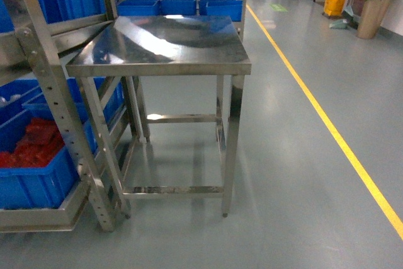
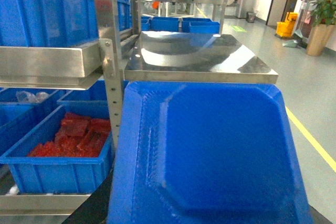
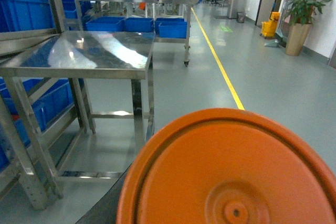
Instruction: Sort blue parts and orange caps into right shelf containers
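One blue part fills the lower half of the left wrist view, a broad tray-like moulding with a raised rim and chamfered corners. It looks like rigid, glossy plastic, probably light for its size and somewhat slippery, so a hold on the thick rim seems safer than one on the smooth flat face. One orange cap fills the bottom of the right wrist view: a round disc with a raised lip and a small central boss. It too appears stiff and light, and its lip is the likeliest place to pinch.

Each gripper is clamped on its piece, and both pieces sit right against the wrist cameras.

The steel tabletop stands bare ahead, beside a shelf rack. Three blue crates sit in a row on the shelf behind it. On the rack, one crate holds red pieces, with further crates above and beside it, partly cut off.
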{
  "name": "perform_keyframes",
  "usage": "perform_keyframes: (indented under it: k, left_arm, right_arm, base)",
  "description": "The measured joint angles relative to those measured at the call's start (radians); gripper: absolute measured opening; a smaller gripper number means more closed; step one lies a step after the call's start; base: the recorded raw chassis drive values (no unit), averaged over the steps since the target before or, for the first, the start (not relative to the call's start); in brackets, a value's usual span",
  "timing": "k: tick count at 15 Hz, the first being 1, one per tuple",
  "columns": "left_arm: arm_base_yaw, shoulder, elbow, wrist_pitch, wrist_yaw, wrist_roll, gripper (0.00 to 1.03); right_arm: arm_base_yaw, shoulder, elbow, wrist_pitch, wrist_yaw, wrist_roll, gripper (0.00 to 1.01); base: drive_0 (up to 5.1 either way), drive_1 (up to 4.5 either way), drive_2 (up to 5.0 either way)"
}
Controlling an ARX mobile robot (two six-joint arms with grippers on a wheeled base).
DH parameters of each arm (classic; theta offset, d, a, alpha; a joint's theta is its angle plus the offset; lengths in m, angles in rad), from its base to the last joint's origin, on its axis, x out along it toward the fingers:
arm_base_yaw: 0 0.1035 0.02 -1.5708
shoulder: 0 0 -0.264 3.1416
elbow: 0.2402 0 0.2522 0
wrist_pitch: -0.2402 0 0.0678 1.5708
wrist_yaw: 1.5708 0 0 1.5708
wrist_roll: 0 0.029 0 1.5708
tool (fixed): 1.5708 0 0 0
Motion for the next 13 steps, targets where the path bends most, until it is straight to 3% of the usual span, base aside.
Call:
perform_keyframes:
  k: [13]
  left_arm:
    - [0.000,0.000,0.000,0.000,0.000,0.000,0.42]
  right_arm:
    - [0.000,0.000,0.000,0.000,0.000,0.000,0.43]
  base:
    - [-4.9,2.42,2.4]
